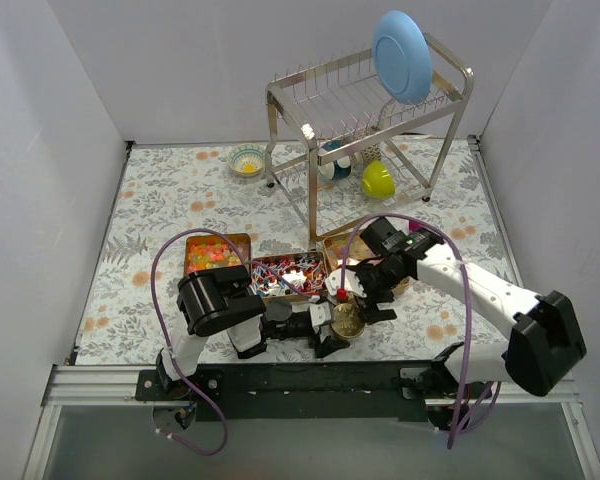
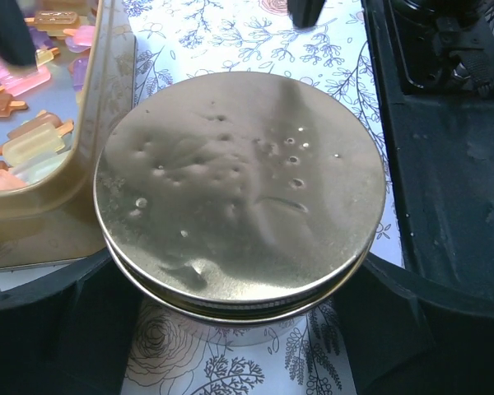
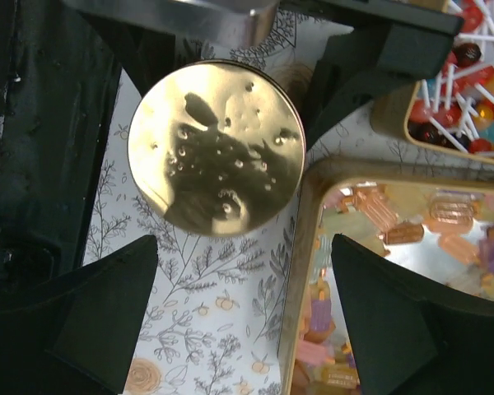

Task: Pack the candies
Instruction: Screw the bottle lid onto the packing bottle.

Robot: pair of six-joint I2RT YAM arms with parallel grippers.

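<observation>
A jar with a dented gold lid (image 1: pixel 347 318) stands near the front of the table. My left gripper (image 1: pixel 332 328) is shut round it; in the left wrist view the lid (image 2: pixel 239 189) fills the space between the black fingers (image 2: pixel 49 329). My right gripper (image 3: pixel 243 321) hangs open and empty just behind the jar lid (image 3: pixel 216 148), over the rim of the right tray. Three gold trays hold the candies: gummy pieces (image 1: pixel 212 257), red-blue-white lollipops, and translucent yellow-pink ones (image 3: pixel 445 222), which also show in the left wrist view (image 2: pixel 25 148).
A metal dish rack (image 1: pixel 360 110) stands at the back with a blue plate (image 1: pixel 402 55) on it and a yellow-green cup (image 1: pixel 377 180) under it. A small bowl (image 1: pixel 247 160) sits at the back left. White walls close in both sides.
</observation>
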